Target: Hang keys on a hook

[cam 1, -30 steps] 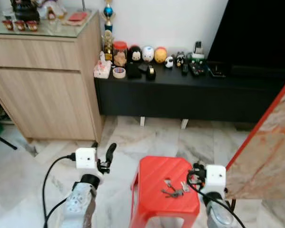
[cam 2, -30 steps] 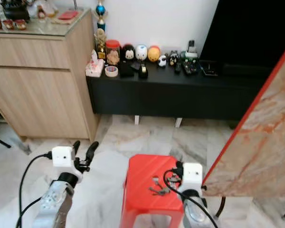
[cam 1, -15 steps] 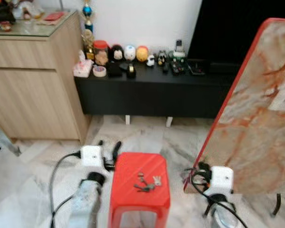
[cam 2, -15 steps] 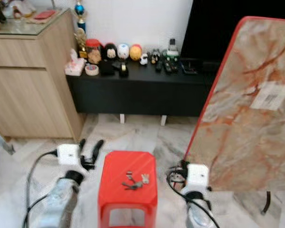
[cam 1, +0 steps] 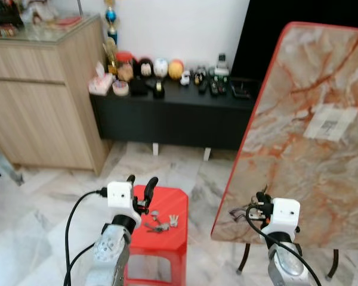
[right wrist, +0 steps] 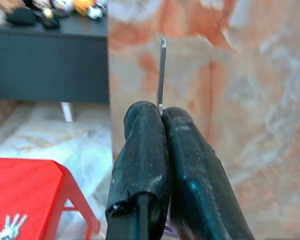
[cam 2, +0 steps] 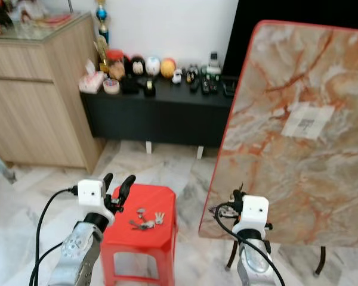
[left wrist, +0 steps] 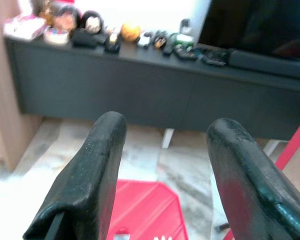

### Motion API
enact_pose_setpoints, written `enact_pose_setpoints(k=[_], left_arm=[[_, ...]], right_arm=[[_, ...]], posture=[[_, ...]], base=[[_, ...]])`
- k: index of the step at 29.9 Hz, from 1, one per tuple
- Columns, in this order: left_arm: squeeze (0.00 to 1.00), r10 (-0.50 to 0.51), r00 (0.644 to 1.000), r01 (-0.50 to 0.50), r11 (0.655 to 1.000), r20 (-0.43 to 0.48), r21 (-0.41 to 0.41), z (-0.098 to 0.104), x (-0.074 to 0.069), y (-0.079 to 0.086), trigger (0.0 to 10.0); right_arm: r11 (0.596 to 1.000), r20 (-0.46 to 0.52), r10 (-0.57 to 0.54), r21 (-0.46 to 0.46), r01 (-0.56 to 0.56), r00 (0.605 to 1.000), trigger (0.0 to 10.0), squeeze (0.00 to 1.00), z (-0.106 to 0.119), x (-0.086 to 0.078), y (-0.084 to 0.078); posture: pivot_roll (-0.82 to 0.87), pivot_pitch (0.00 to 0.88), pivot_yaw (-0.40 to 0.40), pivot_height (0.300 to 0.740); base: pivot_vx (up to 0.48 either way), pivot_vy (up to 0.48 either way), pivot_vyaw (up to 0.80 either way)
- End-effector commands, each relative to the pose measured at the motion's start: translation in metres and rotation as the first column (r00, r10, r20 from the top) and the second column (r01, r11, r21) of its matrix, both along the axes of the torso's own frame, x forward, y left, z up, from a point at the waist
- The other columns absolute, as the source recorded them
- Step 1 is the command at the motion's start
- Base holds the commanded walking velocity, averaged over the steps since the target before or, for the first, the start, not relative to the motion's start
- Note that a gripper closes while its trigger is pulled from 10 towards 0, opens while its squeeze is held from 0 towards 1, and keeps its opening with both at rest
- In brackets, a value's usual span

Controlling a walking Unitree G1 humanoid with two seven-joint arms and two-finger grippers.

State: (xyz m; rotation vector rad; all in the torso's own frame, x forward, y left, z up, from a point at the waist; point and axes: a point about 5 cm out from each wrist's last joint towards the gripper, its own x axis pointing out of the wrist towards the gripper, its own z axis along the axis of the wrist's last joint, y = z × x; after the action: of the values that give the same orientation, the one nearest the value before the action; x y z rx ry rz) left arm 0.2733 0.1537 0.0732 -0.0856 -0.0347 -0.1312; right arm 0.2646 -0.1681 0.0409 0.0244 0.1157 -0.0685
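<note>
Keys (cam 1: pixel 160 223) unlifted on red stool (cam 1: pixel 167 238), now left of centre after camera swing; left gripper (cam 1: pixel 141 186) spread above stool's edge; right gripper (right wrist: pixel 162 150) pinched on thin metal piece (right wrist: pixel 162 75).

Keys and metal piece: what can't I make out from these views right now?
- Keys on the red stool: too small to count, eye views.
- Thin metal piece in the shut right claw: edge-on, unidentifiable.
- Stool legs: cut off by the frame's bottom edge.

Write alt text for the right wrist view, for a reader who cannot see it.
The right gripper is shut on a thin metal piece sticking up between its fingers, before a tilted marble tabletop. Keys lie on a red stool beside it.
</note>
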Motion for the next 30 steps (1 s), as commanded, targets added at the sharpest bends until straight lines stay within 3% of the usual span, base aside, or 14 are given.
enact_pose_setpoints(k=[1,13,30], left_arm=[[0.0,-0.01,1.0,0.01,1.0,0.003,0.009,0.001,0.002,-0.004,10.0],[0.0,-0.005,1.0,0.005,1.0,0.003,0.014,0.001,0.003,-0.004,10.0],[0.0,-0.016,1.0,0.016,1.0,-0.002,0.008,-0.001,0.001,-0.005,10.0]], right_arm=[[1.0,0.04,-0.019,-0.008,0.019,0.999,10.0,0.0,0.01,0.004,-0.006],[1.0,0.079,-0.011,-0.001,0.011,0.997,10.0,0.0,0.024,0.013,-0.003],[1.0,0.155,-0.005,0.0,0.005,0.988,10.0,0.0,0.047,0.038,0.002]], posture=[[0.03,0.001,-0.093,0.74],[0.02,0.003,-0.093,0.74],[0.03,0.0,-0.071,0.74]], base=[[0.0,-0.33,0.0],[0.0,-0.294,0.0],[0.0,0.0,0.0]])
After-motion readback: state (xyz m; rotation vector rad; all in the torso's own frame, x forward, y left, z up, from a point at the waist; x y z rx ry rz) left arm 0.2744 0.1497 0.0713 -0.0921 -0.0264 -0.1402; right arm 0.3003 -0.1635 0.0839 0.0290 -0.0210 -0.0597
